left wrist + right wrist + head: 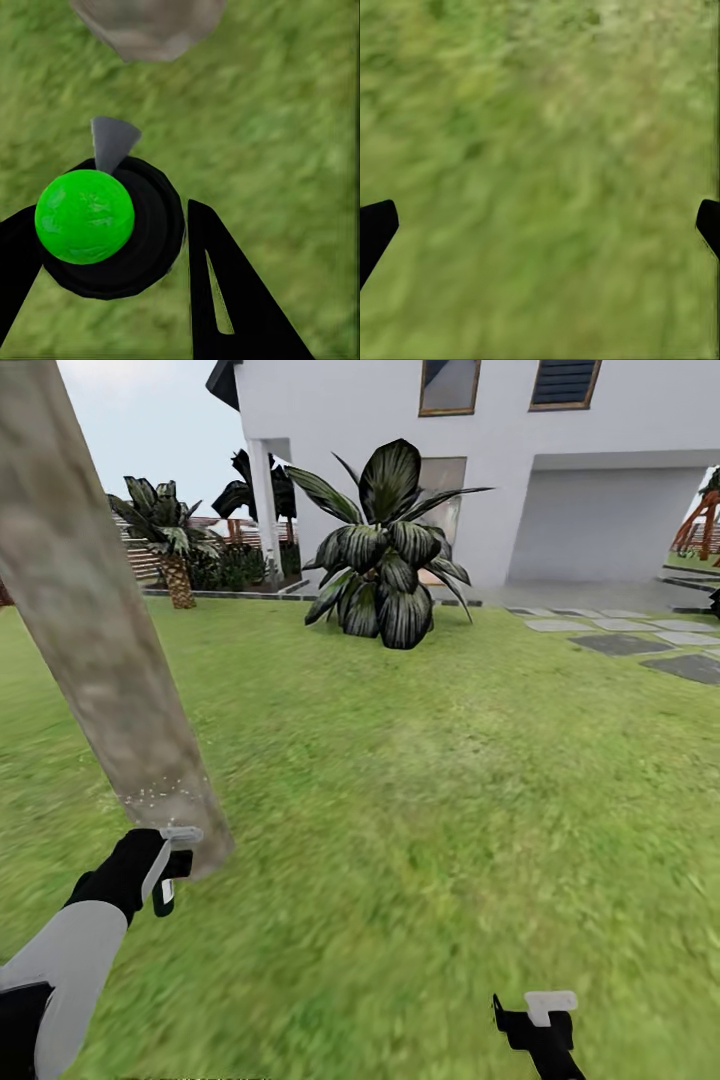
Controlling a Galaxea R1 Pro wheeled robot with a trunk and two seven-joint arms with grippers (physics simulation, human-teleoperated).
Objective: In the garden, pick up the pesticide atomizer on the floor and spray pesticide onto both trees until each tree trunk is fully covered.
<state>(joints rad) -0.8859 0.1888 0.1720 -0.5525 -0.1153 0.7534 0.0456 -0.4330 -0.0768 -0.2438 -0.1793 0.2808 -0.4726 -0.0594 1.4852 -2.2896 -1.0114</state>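
Atomizer, a black body with a green ball top and a grey nozzle, sits clenched between the left gripper's fingers at the near left, just beside the base of a thick grey-beige trunk that leans up to the far left and carries white specks of pesticide low down. Right gripper hangs at the near right over bare grass, its fingers spread wide and released, grasping nothing. Far off stand a broad-leaved plant, a short palm, grey paving slabs and a white house.
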